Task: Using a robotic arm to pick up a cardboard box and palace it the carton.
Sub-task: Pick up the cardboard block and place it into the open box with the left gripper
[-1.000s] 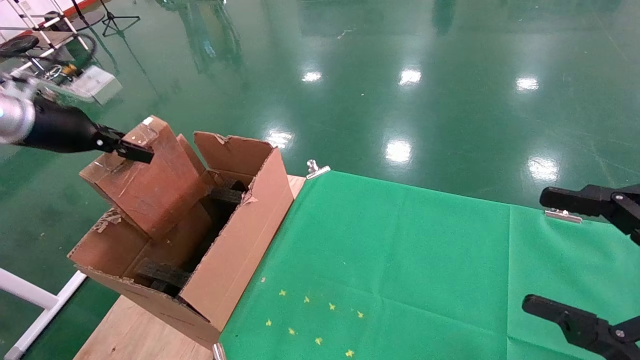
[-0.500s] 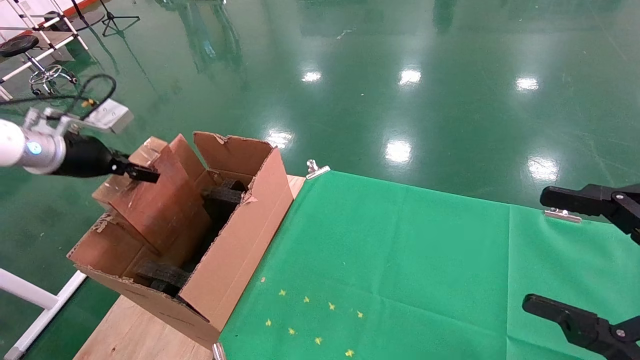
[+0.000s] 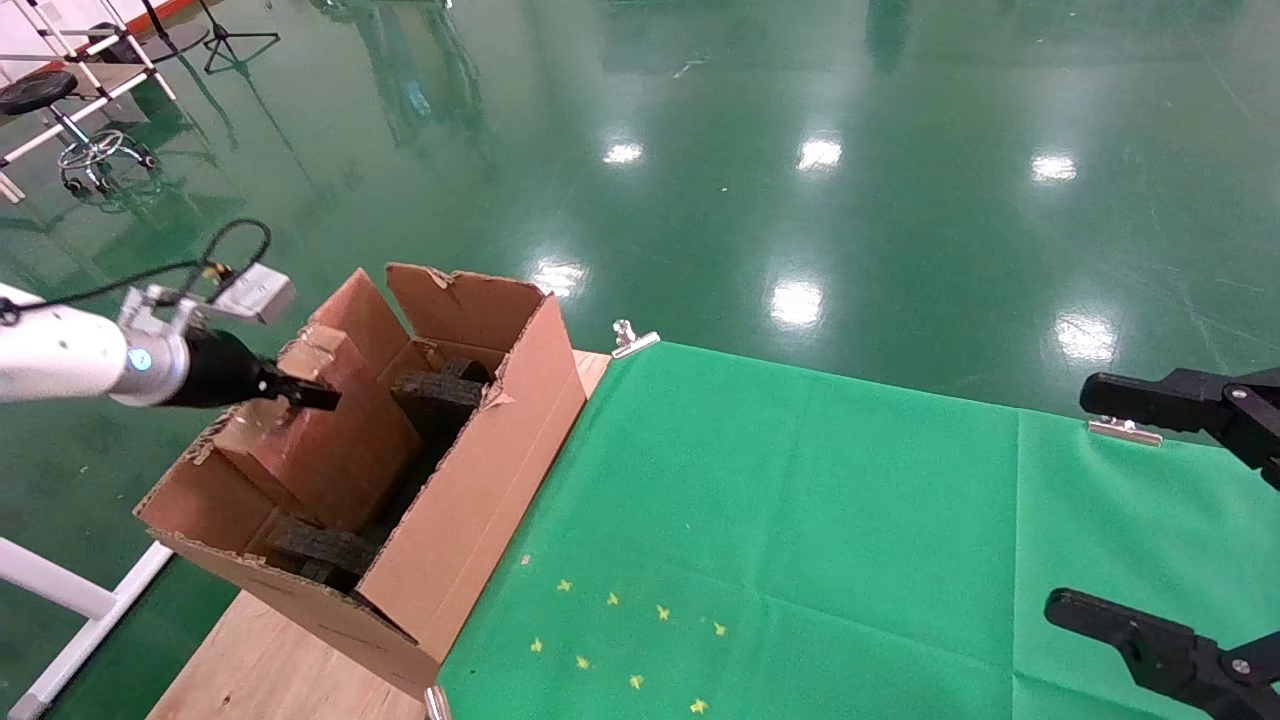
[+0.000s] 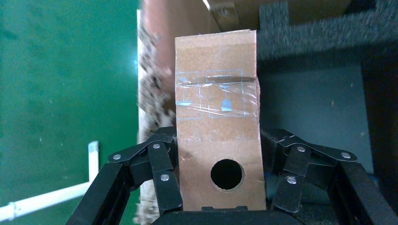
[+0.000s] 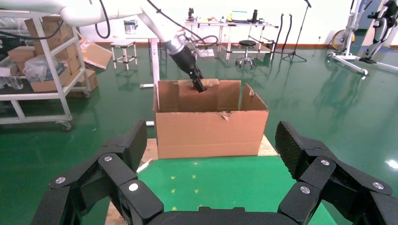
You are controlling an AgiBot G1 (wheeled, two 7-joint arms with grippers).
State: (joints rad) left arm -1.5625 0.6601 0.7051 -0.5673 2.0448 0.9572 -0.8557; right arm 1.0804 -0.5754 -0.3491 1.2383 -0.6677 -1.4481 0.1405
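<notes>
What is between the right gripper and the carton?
In the right wrist view, only bare green cloth lies between the open right gripper and the carton; the head view agrees.

One small cardboard box (image 3: 330,440), one big carton (image 3: 470,500), two black foam blocks (image 3: 435,398), two grippers (image 3: 300,393).

The robotic arm (image 3: 60,352) is a white tube ending in a silver wrist with a small blue light, a silver block above it and a black cable looping off toward eleven o'clock. Its left gripper (image 4: 220,176) has black linked fingers (image 4: 157,168) studded with silver rivets. The right gripper (image 5: 211,154) is the same black linkage, with ribbed pads (image 5: 136,140).
</notes>
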